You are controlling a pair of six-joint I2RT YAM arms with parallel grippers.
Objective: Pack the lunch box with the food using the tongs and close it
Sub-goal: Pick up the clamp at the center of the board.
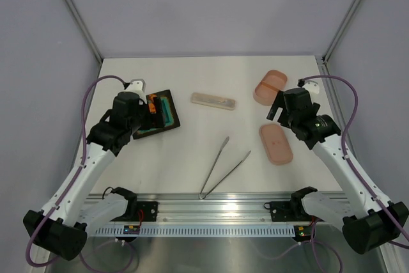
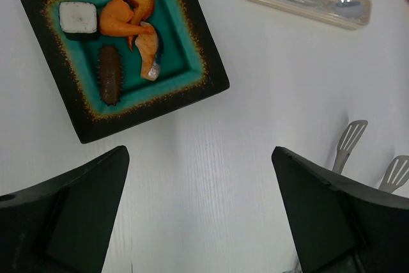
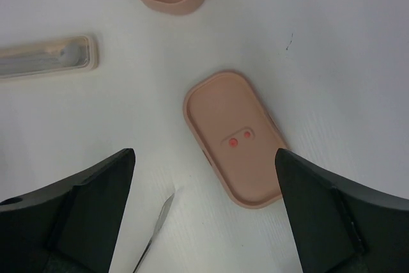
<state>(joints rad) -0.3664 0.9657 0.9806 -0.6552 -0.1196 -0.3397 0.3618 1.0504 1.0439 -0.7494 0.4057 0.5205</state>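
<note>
Two hands, both spread wide, both empty. The left hand [image 2: 201, 222] hangs over bare counter [image 2: 255, 94] just to the near side of the dark tray [image 2: 214, 81], and its fingers touch nothing. The food [image 2: 128, 14] lies on the tray's teal middle at the far left of the counter: orange pieces, one dark brown piece and a white block. The right hand [image 3: 204, 215] hovers above the near end of the lid [image 3: 234, 137] and grips nothing. The lid lies rim-up on the right, with two red-pink spots showing. The lunch box [image 1: 270, 86] stands open just beyond the lid, on its far side and apart from it. The tongs [image 1: 220, 167] lie in the near middle, with the joined end towards the near edge and the tips spread to the far right. A pale case [image 1: 213, 101] lies in the far middle, between tray and lunch box.
</note>
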